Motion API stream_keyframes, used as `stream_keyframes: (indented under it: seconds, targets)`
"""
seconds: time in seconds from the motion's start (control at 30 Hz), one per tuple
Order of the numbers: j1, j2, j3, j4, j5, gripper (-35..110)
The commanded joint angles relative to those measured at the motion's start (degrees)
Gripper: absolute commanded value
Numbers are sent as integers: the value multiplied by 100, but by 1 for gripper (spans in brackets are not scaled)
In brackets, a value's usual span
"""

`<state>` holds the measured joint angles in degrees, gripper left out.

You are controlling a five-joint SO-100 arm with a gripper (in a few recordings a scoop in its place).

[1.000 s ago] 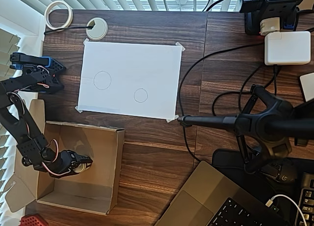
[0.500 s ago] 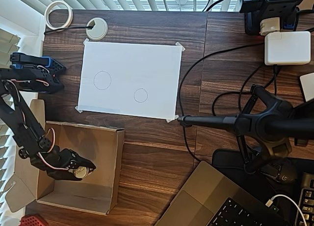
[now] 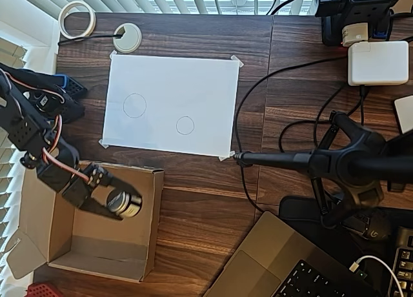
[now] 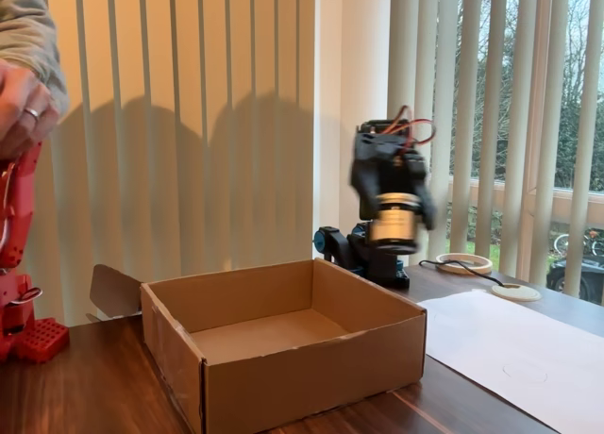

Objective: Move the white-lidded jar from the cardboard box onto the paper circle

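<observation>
Gripper [image 3: 111, 202] clamped on the white-lidded jar [image 3: 124, 203], held in the air above the cardboard box [image 4: 283, 344], clear of its floor. In the overhead view, near the box's upper right corner. Paper circle [image 3: 185, 125] well apart, on the white sheet [image 3: 193, 84].

In the overhead view the box [image 3: 97, 223] sits lower left, the sheet [image 3: 170, 104] above it at upper centre, the circle [image 3: 185, 125] in the sheet's lower right part. The gripper [image 3: 115, 202] holds the jar [image 3: 124, 203] over the box's upper half; in the fixed view the jar [image 4: 394, 220] hangs above the box's [image 4: 283, 344] far right corner.
</observation>
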<state>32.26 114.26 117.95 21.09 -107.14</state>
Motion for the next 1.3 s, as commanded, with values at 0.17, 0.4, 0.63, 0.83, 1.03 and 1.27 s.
stream_keyframes:
  seconds: [0.17, 0.4, 0.63, 0.83, 1.03, 1.27]
  targets:
    - [-2065, 703, 721, -141, 413, 0]
    - [-2461, -114, 1116, 9, 387, 0]
    - [-2285, -1143, 765, -18, 211, 0]
    - [-2206, -1802, 439, -185, 149, 0]
    - [-2206, -2215, 53, -185, 237, 0]
    - [-2206, -2689, -448, -229, 378, 0]
